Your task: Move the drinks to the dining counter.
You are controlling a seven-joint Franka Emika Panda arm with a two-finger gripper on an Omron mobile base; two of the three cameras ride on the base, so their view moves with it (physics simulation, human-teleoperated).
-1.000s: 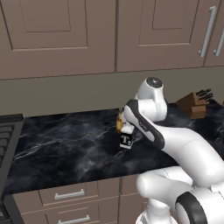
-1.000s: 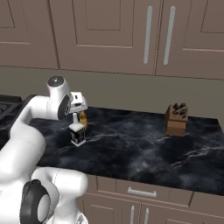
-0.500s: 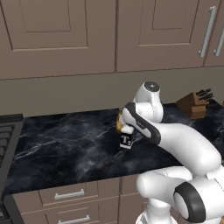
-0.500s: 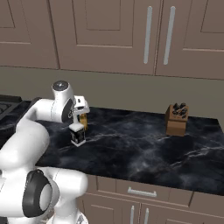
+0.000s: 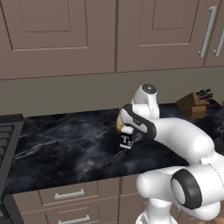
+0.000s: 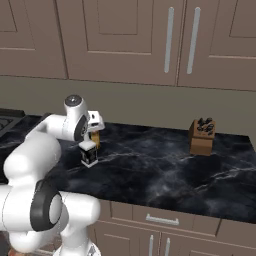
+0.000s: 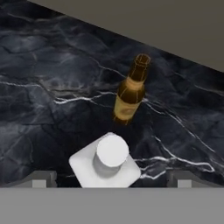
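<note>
Two drinks stand on a black marble worktop [image 7: 39, 65] backed by panelled cabinets. The squat white bottle with a black "T" label [image 5: 126, 139] [image 6: 89, 153] sits nearest the front. The slim amber beer bottle [image 6: 94, 139] [image 7: 129, 91] stands upright just behind it, and the arm partly hides it in the left base view. My gripper [image 7: 111, 178] hangs open directly over the white bottle's cap [image 7: 112, 151], one fingertip [image 7: 41, 178] on each side of it, touching nothing. The dining counter is out of view.
A wooden knife block [image 5: 194, 104] [image 6: 202, 137] stands at the back right of the worktop. A stove edge [image 5: 6, 131] borders the worktop on the left. Drawers [image 6: 160, 219] run below the front edge, wall cabinets above.
The arm's upper joint has sunk a little toward the bottles. Both bottles stand where they were, and the gripper stays open.
</note>
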